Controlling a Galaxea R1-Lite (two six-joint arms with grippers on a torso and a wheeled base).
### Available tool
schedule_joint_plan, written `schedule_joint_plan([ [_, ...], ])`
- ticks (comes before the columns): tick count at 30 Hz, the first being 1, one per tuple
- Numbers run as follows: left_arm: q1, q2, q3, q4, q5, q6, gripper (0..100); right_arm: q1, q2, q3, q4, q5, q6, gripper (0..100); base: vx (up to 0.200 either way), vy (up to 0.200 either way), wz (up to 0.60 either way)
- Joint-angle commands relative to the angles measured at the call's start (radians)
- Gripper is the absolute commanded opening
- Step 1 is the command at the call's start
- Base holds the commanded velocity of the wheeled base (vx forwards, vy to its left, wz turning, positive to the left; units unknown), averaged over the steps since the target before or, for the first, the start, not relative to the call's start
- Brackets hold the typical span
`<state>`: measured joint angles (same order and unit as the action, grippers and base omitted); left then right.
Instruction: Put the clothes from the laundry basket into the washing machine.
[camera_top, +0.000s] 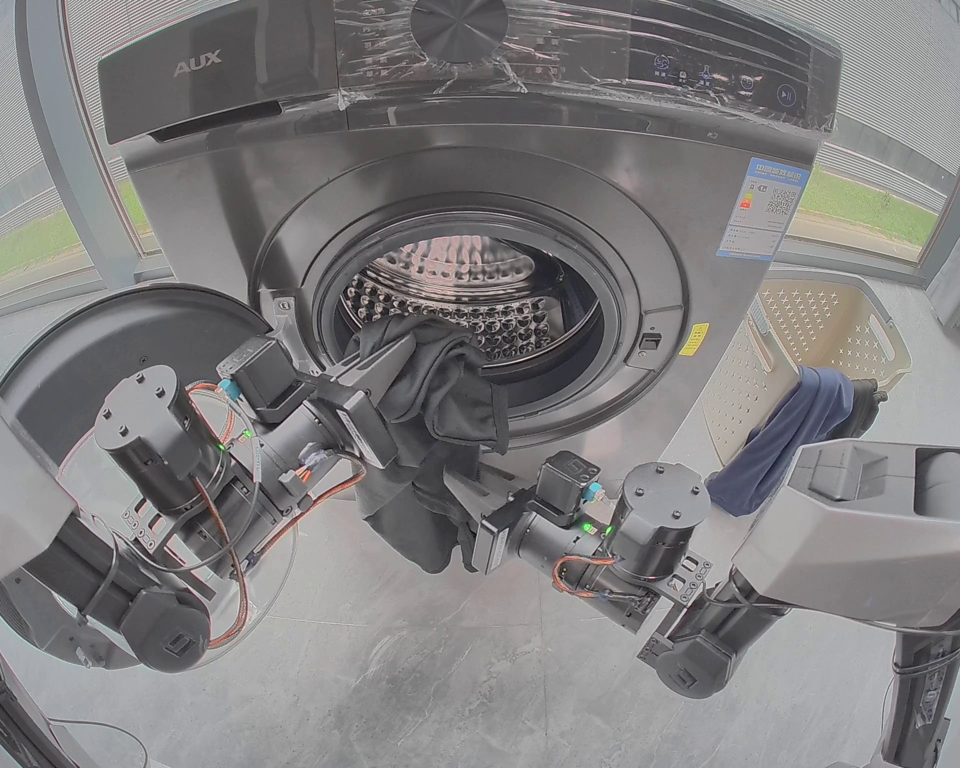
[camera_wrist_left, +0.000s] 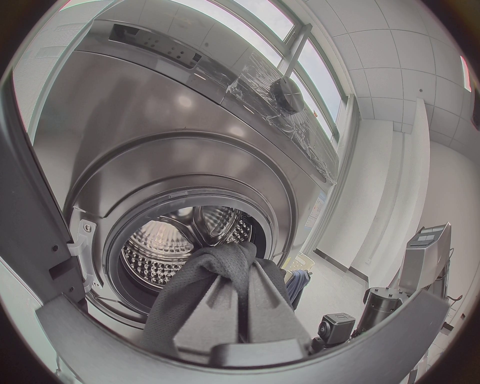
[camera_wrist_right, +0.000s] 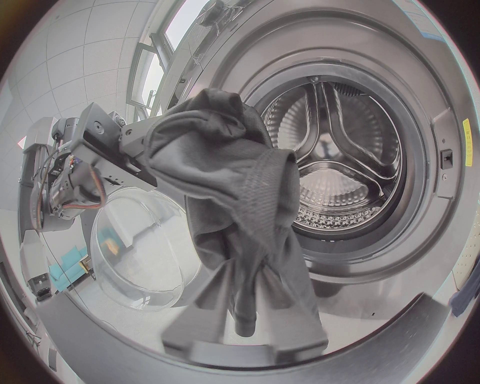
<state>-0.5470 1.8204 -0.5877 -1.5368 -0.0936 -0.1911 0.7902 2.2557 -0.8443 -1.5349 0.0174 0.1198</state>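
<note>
Loading the dark grey garment (camera_top: 430, 400) is the step in hand. The garment hangs bunched in front of the lower left rim of the drum (camera_top: 470, 280) and, judging from the right wrist view, is not yet inside. The left end effector (camera_top: 390, 362) is clamped on its upper fold. The right end effector (camera_top: 462, 492) is opening around a lower fold, with loose cloth trailing beneath both.

To complete the step well:
- Advance both arms together so the cloth stays slack between them.
- Carry the upper fold well past the door seal before releasing.
- Lift the trailing hem over the rim so that it cannot catch or slide back out.

The door (camera_top: 120, 330) of the washing machine (camera_top: 600, 200) stands open on the left. The laundry basket (camera_top: 850, 330) sits to the right, with a blue garment (camera_top: 790, 430) draped over its edge.
</note>
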Motion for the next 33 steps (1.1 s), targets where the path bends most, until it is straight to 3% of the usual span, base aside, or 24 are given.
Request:
schedule_joint_plan([
  [1, -0.005, -0.003, -0.001, 0.0, 0.0, -0.001, 0, 0.004, -0.036, 0.048, 0.012, -0.001, 0.0, 100, 0.0, 0.0, 0.0],
  [8, -0.008, -0.004, -0.004, 0.0, 0.0, -0.001, 0, 0.066, -0.022, 0.14, 0.013, 0.012, 0.0, 100, 0.0, 0.0, 0.0],
  [12, -0.008, -0.003, -0.009, 0.0, 0.0, -0.001, 0, 0.092, -0.004, 0.109, 0.018, 0.026, 0.003, 100, 0.0, 0.0, 0.0],
  [19, -0.01, 0.0, -0.009, 0.0, 0.0, -0.001, 0, 0.089, 0.071, -0.049, 0.062, 0.052, 0.018, 100, 0.0, 0.0, 0.0],
  [25, -0.008, -0.003, -0.009, 0.0, 0.0, -0.001, 0, 0.076, 0.137, -0.226, 0.165, 0.058, 0.084, 100, 0.0, 0.0, 0.0],
  [33, -0.008, -0.004, -0.011, 0.0, 0.002, -0.001, 0, 0.041, 0.22, -0.434, 0.226, 0.052, 0.086, 100, 0.0, 0.0, 0.0],
])
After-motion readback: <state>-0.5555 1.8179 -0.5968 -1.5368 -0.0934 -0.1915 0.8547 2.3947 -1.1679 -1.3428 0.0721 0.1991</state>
